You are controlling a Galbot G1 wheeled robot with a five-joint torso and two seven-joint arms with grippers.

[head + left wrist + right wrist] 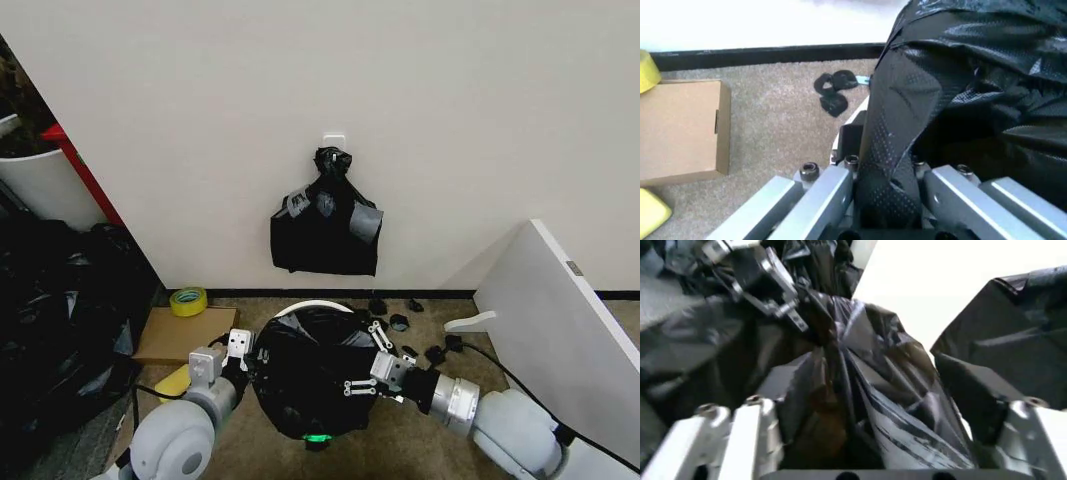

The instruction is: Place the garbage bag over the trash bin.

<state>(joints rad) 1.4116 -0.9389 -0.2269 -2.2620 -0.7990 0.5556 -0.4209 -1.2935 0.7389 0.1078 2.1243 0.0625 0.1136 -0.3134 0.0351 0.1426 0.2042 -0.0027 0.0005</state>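
Observation:
The garbage bag [310,375] is a glossy black sheet draped over the trash bin, of which a strip of cream-white rim [312,307] shows at the far side. My left gripper [236,350] is at the bin's left side, shut on a strip of the garbage bag [890,150]. In the left wrist view that strip runs up between the left gripper's [885,152] fingers. My right gripper [372,362] is at the bin's right side, jaws spread, with bunched garbage bag [867,390] lying between them. The right wrist view shows the right gripper [873,385] and, farther off, the left gripper [763,270].
A knotted bundle of black bags [327,225] hangs on the wall behind. A cardboard box [185,335] and yellow tape roll [187,300] lie to the left, beside a heap of black bags [60,320]. A white board [560,320] leans at the right. Small black scraps [400,322] lie by the wall.

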